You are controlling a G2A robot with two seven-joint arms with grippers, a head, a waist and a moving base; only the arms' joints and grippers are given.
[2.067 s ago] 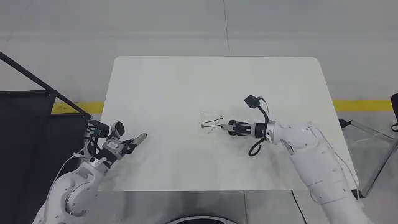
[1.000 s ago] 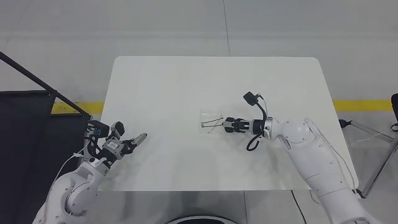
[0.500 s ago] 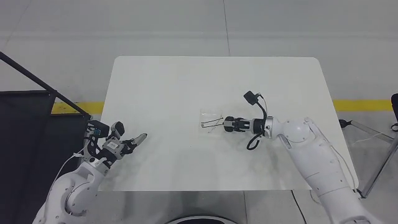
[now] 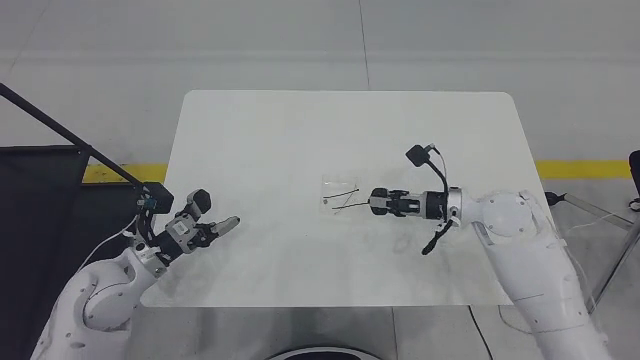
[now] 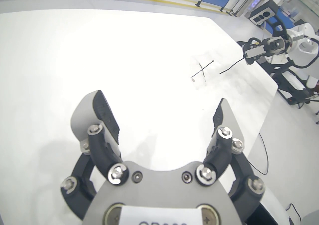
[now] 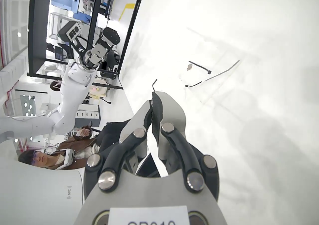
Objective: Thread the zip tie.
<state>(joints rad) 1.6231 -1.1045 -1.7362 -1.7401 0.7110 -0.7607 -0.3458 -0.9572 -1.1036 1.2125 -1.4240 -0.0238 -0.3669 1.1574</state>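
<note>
- Left fingers (image 5: 99, 111) spread wide, empty, above the desk's (image 4: 280, 160) near-left edge.
- Right fingers (image 6: 169, 111) pinched on a zip tie (image 5: 232, 66) over mid-desk.
- Spare ties (image 5: 203, 70) lie crossed just beyond, on clear film (image 4: 340, 182).
- Grey floor (image 4: 300, 30) and yellow line (image 4: 590, 169) behind.

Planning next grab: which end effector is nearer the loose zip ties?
Right. The right end effector is beside the loose zip ties; left end effector is far off.

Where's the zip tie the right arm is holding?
The zip tie sticks out of the shut right gripper, just right of the table middle in the top view, tip toward the loose ties lying there.
</note>
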